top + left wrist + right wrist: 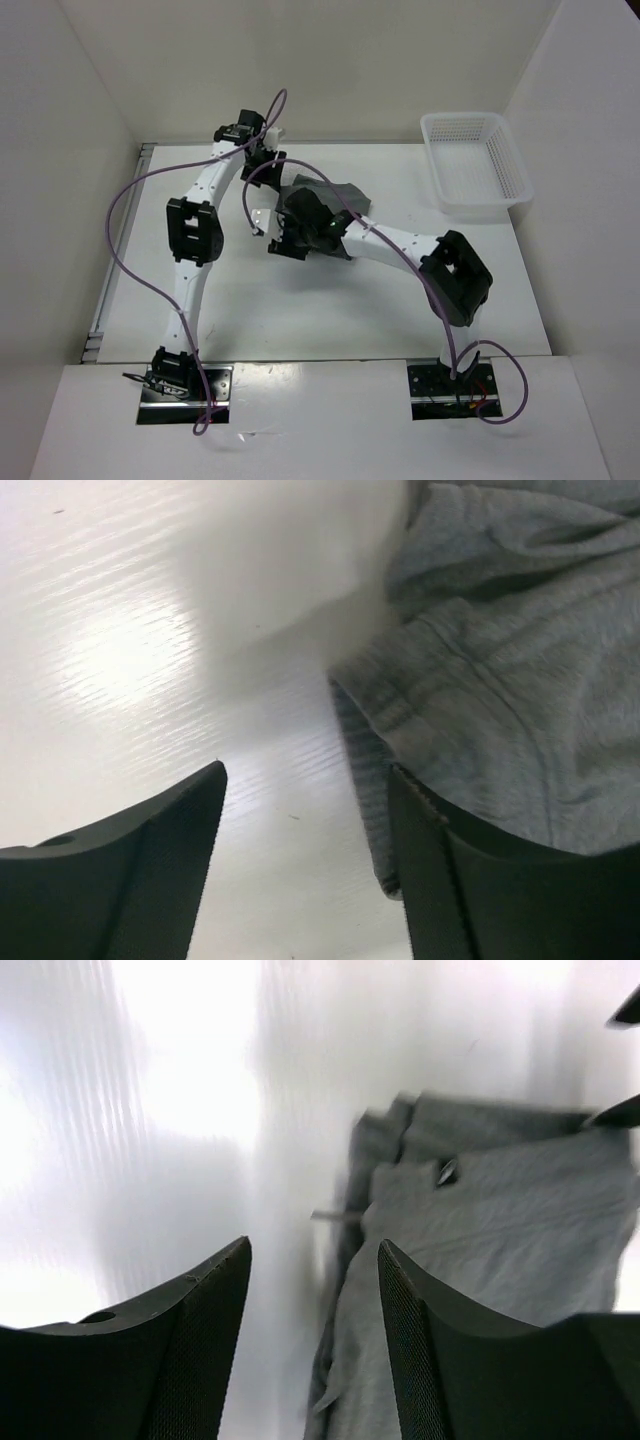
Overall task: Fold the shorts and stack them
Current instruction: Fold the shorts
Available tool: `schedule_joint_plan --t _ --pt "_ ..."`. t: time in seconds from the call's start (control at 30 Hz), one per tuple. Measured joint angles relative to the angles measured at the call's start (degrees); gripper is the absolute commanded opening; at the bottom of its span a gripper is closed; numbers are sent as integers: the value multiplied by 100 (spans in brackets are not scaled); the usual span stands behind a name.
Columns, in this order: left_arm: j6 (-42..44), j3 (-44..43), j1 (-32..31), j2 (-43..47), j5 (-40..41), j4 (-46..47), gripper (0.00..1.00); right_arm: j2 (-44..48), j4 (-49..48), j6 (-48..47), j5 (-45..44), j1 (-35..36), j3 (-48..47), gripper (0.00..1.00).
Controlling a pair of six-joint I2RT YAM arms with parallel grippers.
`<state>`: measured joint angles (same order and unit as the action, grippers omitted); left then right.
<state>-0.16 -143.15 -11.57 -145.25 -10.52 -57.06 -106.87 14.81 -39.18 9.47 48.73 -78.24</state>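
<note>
The grey shorts (335, 195) lie loosely folded on the white table, mid-table toward the back. In the left wrist view the shorts (480, 680) fill the right side, and their ribbed edge runs down beside the right finger (440, 880). My left gripper (307, 770) is open just over the table at that edge, holding nothing. From above, the left gripper (272, 162) sits at the shorts' back-left. My right gripper (315, 1243) is open too, and the shorts (480, 1220) lie below and to its right. In the top view the right gripper (285, 240) hangs at the shorts' front-left.
A white mesh basket (516, 165) stands at the back right of the table. White walls close in the table on the left, back and right. Purple cables loop off both arms. The right arm's elbow (456, 276) juts out at the front right.
</note>
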Motion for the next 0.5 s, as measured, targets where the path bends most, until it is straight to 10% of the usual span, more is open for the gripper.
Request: schedule_joint_plan --t 0.33,0.5 --pt "-7 1464 -173 1934 -15 361 75 787 304 1261 673 -734 -688 50" --pt "-2 2927 -531 3010 -179 581 75 315 203 2256 116 -2124 -846 64"
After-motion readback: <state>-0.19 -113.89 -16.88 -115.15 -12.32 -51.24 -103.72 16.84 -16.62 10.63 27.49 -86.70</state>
